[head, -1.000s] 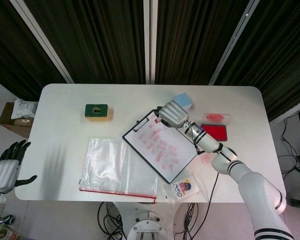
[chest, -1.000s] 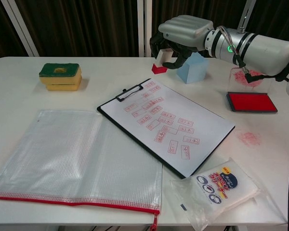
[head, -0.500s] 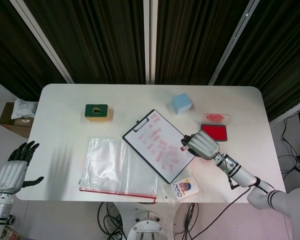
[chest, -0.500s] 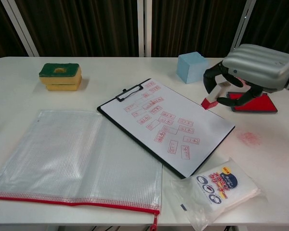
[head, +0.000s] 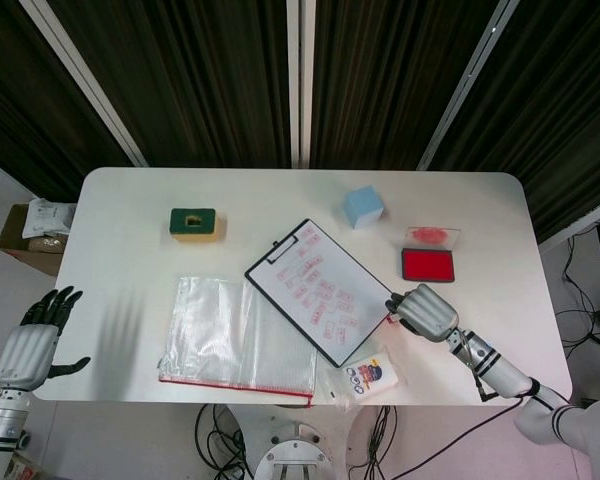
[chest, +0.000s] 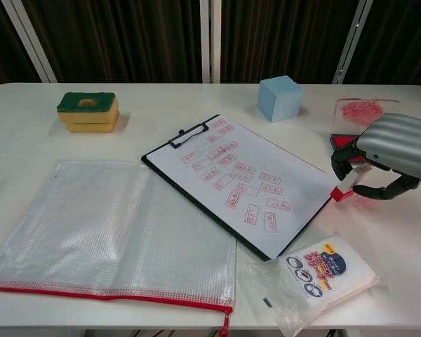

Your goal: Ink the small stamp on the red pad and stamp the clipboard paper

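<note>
The clipboard paper (chest: 240, 184) is already peppered with red stamp marks, so at least a good chunk of the stamping looks done. Whether more prints are wanted can't be told from here. The clipboard sits diagonally in the middle of the worktop (head: 130, 215), clip end toward the far edge.

The right hand (chest: 389, 156) is curled around the small stamp (chest: 344, 188), fingers closed in on it, with the stamp's red face pointing down, just off the clipboard's right corner and very close to the worktop; hard to say if it's actually touching. It hovers above a faint red smudge (chest: 368, 203) on the surface. The red pad (head: 427, 264) lies behind it, nearer the right edge, with its clear lid (head: 432, 236) next to it.

The left hand (head: 35, 340) hangs off the near left corner, fingers spread, holding nothing.

Judging by the position, it's either between prints or finishing up.
</note>
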Controlling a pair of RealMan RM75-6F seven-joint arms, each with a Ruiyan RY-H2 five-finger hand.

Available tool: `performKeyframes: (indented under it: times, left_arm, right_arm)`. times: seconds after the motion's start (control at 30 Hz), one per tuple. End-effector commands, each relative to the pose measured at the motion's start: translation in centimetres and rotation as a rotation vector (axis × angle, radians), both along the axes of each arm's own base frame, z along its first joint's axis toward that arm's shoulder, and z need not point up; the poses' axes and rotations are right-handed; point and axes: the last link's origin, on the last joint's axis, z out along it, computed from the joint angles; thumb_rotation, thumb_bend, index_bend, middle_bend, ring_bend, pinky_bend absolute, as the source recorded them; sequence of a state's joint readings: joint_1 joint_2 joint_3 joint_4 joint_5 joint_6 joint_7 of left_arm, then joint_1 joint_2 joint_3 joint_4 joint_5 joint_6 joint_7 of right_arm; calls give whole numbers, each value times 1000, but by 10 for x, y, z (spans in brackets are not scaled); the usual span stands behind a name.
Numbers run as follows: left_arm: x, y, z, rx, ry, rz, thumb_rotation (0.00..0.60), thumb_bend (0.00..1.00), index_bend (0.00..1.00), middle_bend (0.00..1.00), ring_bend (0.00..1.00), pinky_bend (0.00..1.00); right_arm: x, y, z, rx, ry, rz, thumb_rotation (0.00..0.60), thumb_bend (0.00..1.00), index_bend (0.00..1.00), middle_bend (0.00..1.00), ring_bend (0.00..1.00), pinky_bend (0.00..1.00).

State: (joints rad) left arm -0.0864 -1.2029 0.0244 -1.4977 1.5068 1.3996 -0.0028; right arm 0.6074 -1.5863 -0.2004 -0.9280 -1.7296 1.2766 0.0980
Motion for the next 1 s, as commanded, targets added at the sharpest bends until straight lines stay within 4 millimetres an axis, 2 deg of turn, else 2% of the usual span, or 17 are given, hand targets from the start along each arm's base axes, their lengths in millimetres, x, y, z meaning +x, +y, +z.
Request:
performKeyframes:
  times: [0.03,0.37,1.0]
  left_arm:
    - [0,0,-1,-4,-1,0,583,98,79,45,30,147]
    - [0,3,-7,-17,-5,-3,579,98,79,45,30,147]
    - [0,2,-10,-29,0,-2,582,99,79,45,29,147]
  right_arm:
    - [-4,2,3,-7,-1,-8,600,363,856,734,741,931]
    - [-23,4,12,-42,-6,-55,600,363,856,733,741,931]
    - [-35,8,0,-25,9,-81,600,363,852,733,741,932]
